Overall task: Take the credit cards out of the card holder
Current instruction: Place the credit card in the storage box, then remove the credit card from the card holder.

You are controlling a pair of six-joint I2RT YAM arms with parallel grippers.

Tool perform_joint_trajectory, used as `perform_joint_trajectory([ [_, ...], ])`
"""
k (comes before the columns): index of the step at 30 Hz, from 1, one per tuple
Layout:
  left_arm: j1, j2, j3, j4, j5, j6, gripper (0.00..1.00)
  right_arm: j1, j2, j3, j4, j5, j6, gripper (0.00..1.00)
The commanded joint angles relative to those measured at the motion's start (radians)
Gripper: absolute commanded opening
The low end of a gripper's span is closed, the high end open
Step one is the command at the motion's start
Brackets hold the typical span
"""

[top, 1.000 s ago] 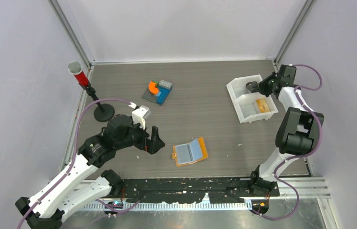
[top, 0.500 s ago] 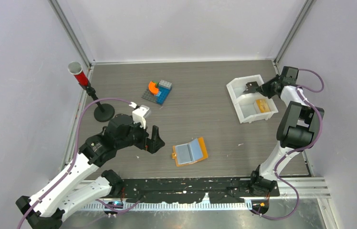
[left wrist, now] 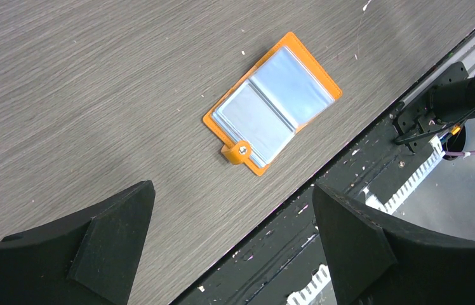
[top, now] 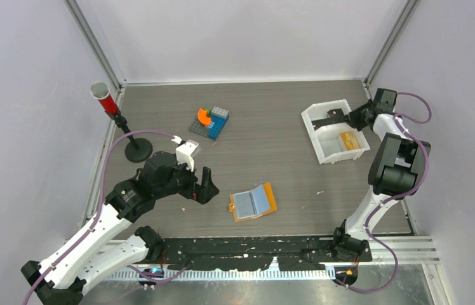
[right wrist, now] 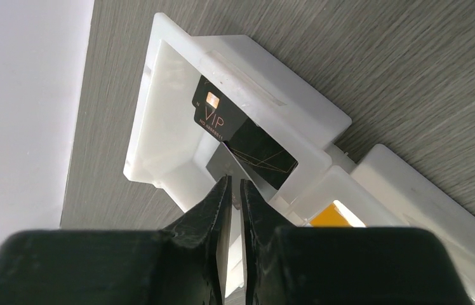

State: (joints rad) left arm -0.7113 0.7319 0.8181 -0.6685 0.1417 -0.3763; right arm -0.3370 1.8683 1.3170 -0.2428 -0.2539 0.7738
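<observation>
The card holder (top: pixel 253 202) lies open on the table, tan-orange with pale blue sleeves and a small tab; it also shows in the left wrist view (left wrist: pixel 272 103). My left gripper (top: pixel 205 185) is open and empty, high over the table to the holder's left (left wrist: pixel 232 248). My right gripper (top: pixel 338 116) reaches into the far compartment of the white tray (top: pixel 314 136). Its jaws (right wrist: pixel 235 187) are closed on the edge of a thin grey credit card (right wrist: pixel 232 162). A black credit card marked VIP (right wrist: pixel 241 136) lies in that compartment under it.
A small orange block (top: pixel 348 140) sits in the tray's near compartment (right wrist: pixel 335 216). A toy brick build (top: pixel 210 122) stands at the back centre. A red cup on a black stand (top: pixel 104 97) is at the back left. The table's black front rail (left wrist: pixel 374 159) runs close to the holder.
My right gripper has moved down a little at the tray's far compartment, carrying the card. The left arm and the card holder have not moved.
</observation>
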Motion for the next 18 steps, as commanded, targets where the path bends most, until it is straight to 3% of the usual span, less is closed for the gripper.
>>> perform_joint_trajectory([
  [1, -0.002, 0.0, 0.022, 0.023, -0.004, 0.02, 0.99, -0.006, -0.003, 0.026, 0.052, 0.012, -0.001, 0.18],
  [12, -0.002, -0.006, 0.015, 0.031, -0.033, -0.021, 0.99, 0.009, -0.062, 0.04, 0.013, -0.026, -0.13, 0.18],
  [18, -0.002, 0.018, -0.014, 0.038, -0.08, -0.105, 0.97, 0.093, -0.151, 0.021, -0.057, -0.023, -0.195, 0.23],
])
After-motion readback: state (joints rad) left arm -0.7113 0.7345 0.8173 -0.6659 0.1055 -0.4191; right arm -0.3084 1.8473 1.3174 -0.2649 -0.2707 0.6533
